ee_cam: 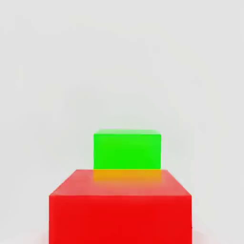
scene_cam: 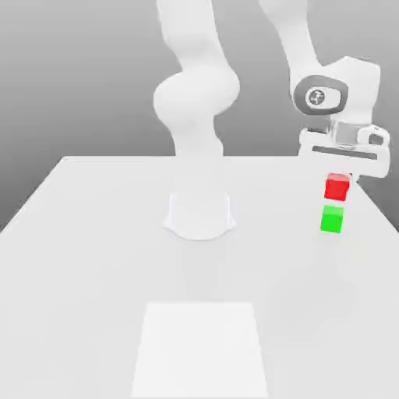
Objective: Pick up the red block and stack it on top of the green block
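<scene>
The red block (scene_cam: 337, 188) hangs in the air at the exterior view's right, with my gripper (scene_cam: 338, 181) shut on it from above. Directly under it, a small gap apart, the green block (scene_cam: 332, 219) rests on the white table (scene_cam: 93, 257). In the hand view the red block (ee_cam: 120, 207) is close to the camera, and the green block (ee_cam: 127, 149) lies past it on the table.
The arm's round white base (scene_cam: 199, 216) stands at the middle of the table. A flat white square patch (scene_cam: 201, 347) lies near the front edge. The table's right edge runs close to the blocks.
</scene>
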Robot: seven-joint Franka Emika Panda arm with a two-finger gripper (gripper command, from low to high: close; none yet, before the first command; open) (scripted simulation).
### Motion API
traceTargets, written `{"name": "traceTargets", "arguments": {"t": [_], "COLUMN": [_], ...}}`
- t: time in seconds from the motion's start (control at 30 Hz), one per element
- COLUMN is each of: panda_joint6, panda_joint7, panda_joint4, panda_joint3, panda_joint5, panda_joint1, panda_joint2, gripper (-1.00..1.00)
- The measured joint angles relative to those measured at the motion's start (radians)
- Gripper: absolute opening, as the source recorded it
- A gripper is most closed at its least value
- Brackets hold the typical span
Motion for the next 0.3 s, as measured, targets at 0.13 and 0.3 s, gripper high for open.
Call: {"name": "traceTargets", "arguments": {"t": [0.13, 0.3], "panda_joint6": [0.045, 0.1], "panda_joint7": [0.083, 0.163], "panda_joint4": [0.002, 0.006], "panda_joint3": [0.012, -0.003], "panda_joint5": [-0.122, -0.237], "panda_joint1": [-0.047, -0.066], "panda_joint2": [0.07, 0.14], "gripper": [-1.0, -1.0]}}
